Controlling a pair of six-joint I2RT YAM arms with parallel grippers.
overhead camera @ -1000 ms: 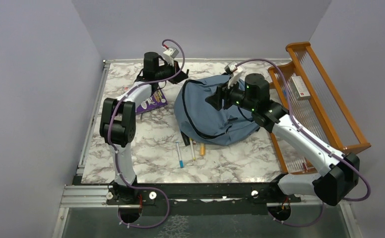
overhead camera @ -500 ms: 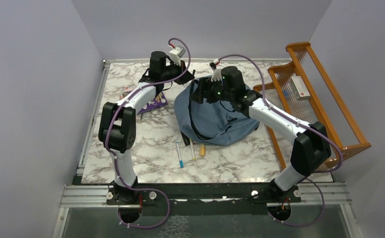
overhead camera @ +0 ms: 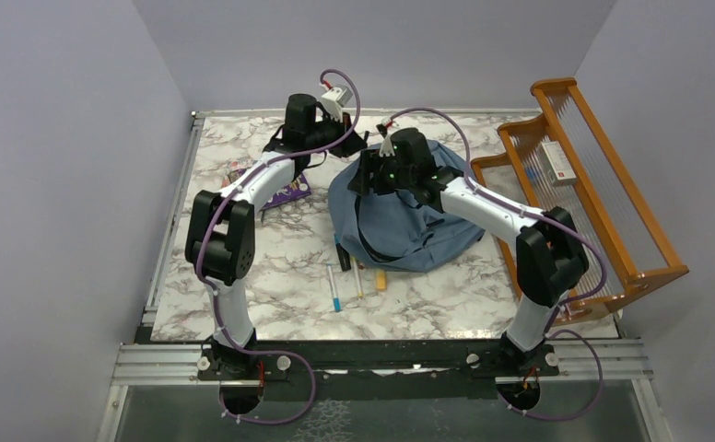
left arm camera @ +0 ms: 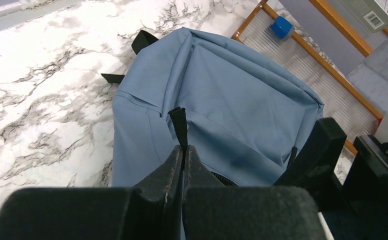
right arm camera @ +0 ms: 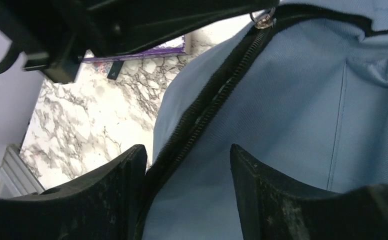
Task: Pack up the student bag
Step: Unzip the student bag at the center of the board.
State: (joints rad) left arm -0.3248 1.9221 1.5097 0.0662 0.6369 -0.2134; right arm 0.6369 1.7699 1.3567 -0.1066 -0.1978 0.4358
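The student bag (overhead camera: 409, 221) is a dusty-blue backpack lying in the middle of the marble table. My left gripper (overhead camera: 357, 144) is at its far left edge, shut on a black strap tab (left arm camera: 178, 121) of the bag (left arm camera: 232, 85); the tab sticks up between the closed fingertips of that gripper (left arm camera: 183, 150). My right gripper (overhead camera: 361, 175) hovers just beside it, open, over the bag's black zipper line (right arm camera: 217, 95). In the right wrist view the gripper (right arm camera: 188, 155) straddles zipper and blue fabric (right arm camera: 292, 100) without touching. A metal zipper pull ring (right arm camera: 262, 20) shows further along.
An orange wooden rack (overhead camera: 603, 184) stands at the right, holding a white box (overhead camera: 556, 162) and a small blue item (left arm camera: 282, 26). A purple book (overhead camera: 286, 191) lies left of the bag. Pens (overhead camera: 335, 288) and markers (overhead camera: 380, 279) lie in front of it.
My right arm has swung left across the bag to its upper left edge, with the jaws opened wider. The left gripper has shifted slightly right, still shut on the tab.
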